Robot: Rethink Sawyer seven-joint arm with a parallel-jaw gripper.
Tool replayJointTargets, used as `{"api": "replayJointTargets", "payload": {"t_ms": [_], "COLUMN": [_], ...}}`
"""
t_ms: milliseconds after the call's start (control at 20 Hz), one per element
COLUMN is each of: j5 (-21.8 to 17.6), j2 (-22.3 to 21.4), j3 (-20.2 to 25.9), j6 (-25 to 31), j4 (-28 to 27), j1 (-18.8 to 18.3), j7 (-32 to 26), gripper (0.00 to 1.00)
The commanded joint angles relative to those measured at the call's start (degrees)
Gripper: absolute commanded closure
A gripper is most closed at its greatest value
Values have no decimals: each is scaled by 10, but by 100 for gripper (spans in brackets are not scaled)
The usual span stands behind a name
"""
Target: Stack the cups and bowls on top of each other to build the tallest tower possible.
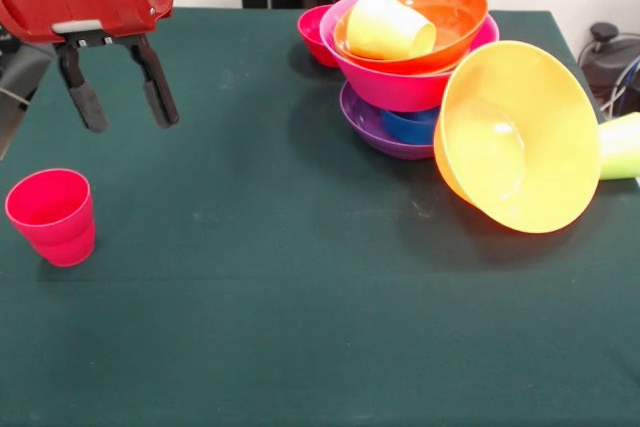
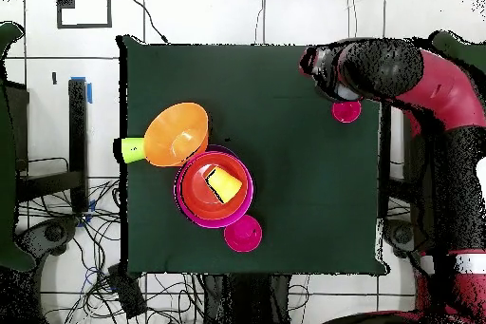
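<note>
Meanwhile, the open, empty claw (image 1: 118, 95) hovers above the red cup (image 1: 52, 215), far from the tower (image 1: 410, 67).

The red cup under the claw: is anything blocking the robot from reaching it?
Nothing visible does. The gripper hangs open above the red cup, which stands upright and alone on the table. The tower and the tipped light orange bowl sit well off to the side.
</note>
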Motion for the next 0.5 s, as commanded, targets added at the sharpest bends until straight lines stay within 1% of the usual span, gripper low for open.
{"api": "replayJointTargets", "payload": {"t_ms": [50,250,500], "j5": [-60,-66,-70], "j2": [-23,-23,-8], "j3": [28,32,40], "j6": [63,68,74], "j4": [10,5,-8], "j1": [-8,-4,-7], "j7": [-216,-210,-218], "gripper": [0,0,0]}}
